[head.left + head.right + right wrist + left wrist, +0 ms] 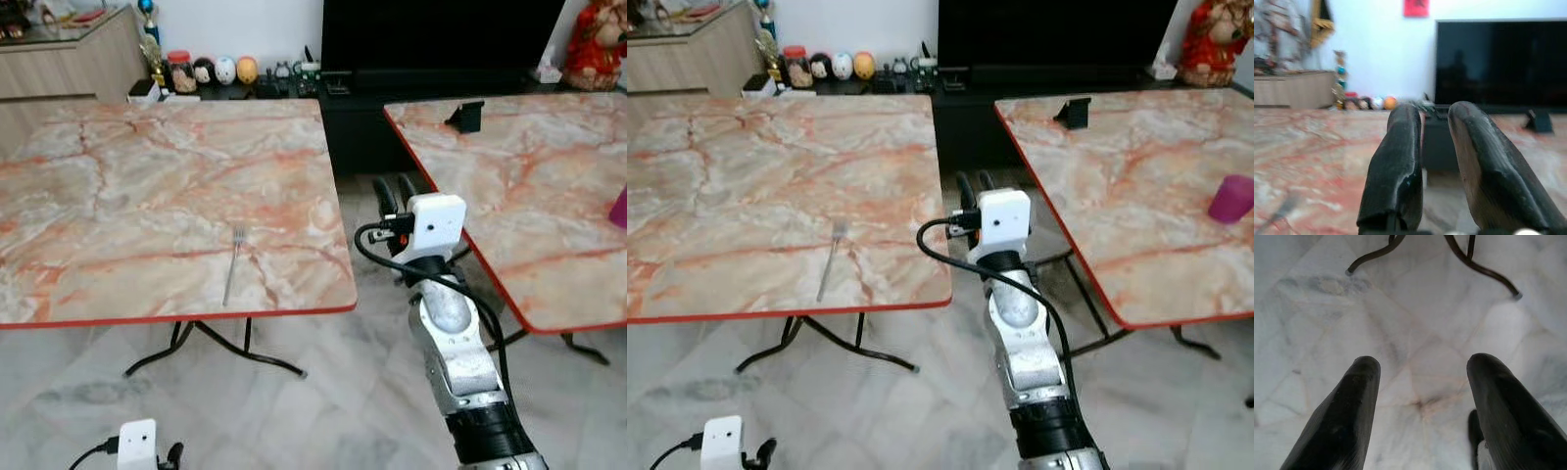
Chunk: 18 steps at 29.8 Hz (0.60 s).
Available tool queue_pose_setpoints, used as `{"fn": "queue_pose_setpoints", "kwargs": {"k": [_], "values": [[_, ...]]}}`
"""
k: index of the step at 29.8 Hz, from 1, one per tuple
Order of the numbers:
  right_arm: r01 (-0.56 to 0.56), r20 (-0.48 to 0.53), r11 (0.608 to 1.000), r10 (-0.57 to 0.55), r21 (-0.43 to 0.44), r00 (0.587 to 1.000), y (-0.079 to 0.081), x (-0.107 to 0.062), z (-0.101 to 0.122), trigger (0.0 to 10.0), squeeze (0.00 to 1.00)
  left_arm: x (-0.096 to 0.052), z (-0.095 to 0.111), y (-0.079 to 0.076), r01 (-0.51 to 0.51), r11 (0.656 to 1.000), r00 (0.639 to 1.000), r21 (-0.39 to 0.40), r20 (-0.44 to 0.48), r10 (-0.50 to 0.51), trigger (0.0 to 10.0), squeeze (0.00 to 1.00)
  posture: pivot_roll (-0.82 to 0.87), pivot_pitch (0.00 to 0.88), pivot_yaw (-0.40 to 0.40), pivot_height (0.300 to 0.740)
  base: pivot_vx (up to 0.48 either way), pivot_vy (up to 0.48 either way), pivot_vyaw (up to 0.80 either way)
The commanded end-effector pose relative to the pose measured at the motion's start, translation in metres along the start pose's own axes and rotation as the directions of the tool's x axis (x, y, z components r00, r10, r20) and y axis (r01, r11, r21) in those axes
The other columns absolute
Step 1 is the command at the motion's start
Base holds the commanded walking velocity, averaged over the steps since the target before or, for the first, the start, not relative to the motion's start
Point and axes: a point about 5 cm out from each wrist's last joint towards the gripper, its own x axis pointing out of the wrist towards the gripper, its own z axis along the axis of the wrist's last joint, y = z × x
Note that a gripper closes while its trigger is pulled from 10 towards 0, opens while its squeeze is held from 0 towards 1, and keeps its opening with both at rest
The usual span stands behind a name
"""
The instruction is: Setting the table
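Observation:
A metal fork (pixel 233 264) lies alone on the left marble table (pixel 118 196), near its front edge. A pink cup (pixel 1230 199) stands on the right marble table (pixel 1136 166), near that table's right side. My right gripper (pixel 394 190) is raised in the gap between the two tables, above tabletop height. It points toward the TV, and its fingers (pixel 1400 147) are a narrow gap apart with nothing between them. My left gripper (pixel 1420 364) hangs low over the floor, open and holding nothing.
A small black object (pixel 466 116) sits at the far left corner of the right table. Behind the tables are a dark TV (pixel 441 34), a low black stand with small figurines (pixel 225 70) and a wooden cabinet (pixel 69 59). Curved black table legs (pixel 211 343) spread over the marble floor.

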Motion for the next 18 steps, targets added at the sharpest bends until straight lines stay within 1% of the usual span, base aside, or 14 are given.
{"fn": "queue_pose_setpoints", "kwargs": {"k": [1,18], "values": [[0.005,0.015,1.0,-0.005,0.001,1.0,-0.0004,0.0018,0.0042,10.0,0.0,-0.0008,-0.0024,0.0041,-0.01,1.0,1.0,0.009,-0.015,0.01,10.0,0.0,-0.1,0.0,0.032,0.732,0.0,0.3,0.0],[0.005,0.012,1.0,-0.005,0.004,1.0,0.0002,0.0021,0.0046,10.0,0.0,-0.0012,-0.0036,0.0055,-0.012,1.0,1.0,0.012,-0.021,0.013,10.0,0.0,-0.09,0.0,0.03,0.732,0.0,0.3,0.0]]}}
